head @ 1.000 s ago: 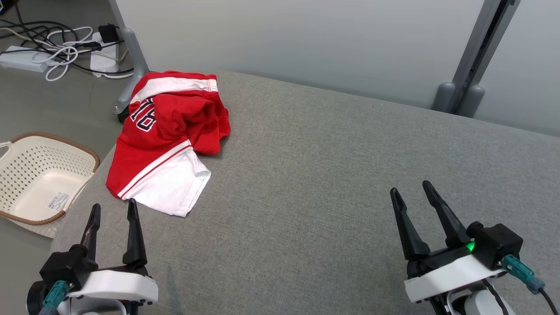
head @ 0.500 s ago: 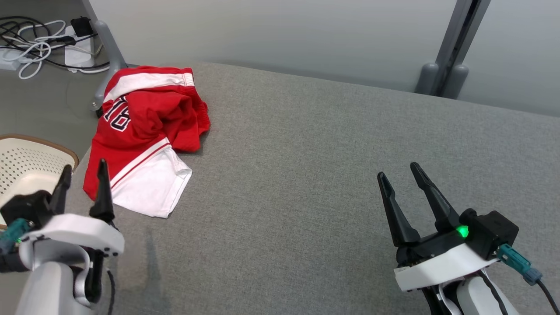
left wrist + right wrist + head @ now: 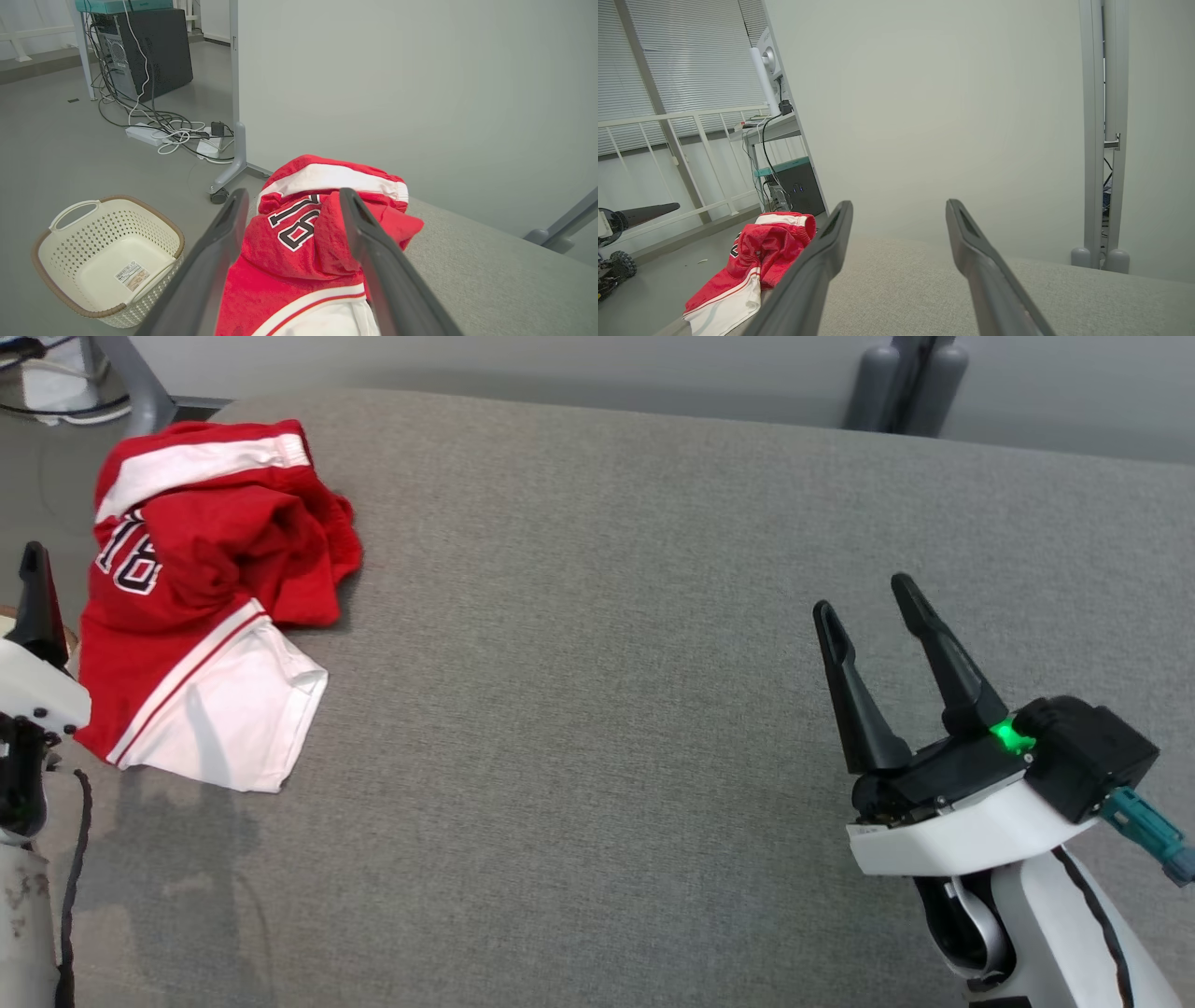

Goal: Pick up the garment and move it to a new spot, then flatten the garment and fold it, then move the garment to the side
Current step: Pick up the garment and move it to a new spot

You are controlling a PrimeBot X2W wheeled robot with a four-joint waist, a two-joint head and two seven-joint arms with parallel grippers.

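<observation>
The garment (image 3: 196,588), a crumpled red and white jersey piece with a dark number, lies at the far left corner of the grey padded table (image 3: 597,663). One finger (image 3: 35,597) of my left gripper stands just left of it at the picture's edge. In the left wrist view the left gripper (image 3: 293,193) is open, its fingers framing the garment (image 3: 303,242) from above and behind, apart from it. My right gripper (image 3: 861,595) is open and empty over the table's right side, far from the garment. The right wrist view shows the right gripper (image 3: 899,204) open and the garment (image 3: 756,252) at lower left.
A cream perforated basket (image 3: 107,261) sits on the floor left of the table. Beyond it lie a power strip with cables (image 3: 163,135) and a computer tower (image 3: 145,46). A partition wall with grey posts (image 3: 901,383) runs behind the table's far edge.
The head camera has tipped down and swung right, shifting the whole picture. My left gripper has advanced along the garment's left side. The right gripper has come forward a little, still open.
</observation>
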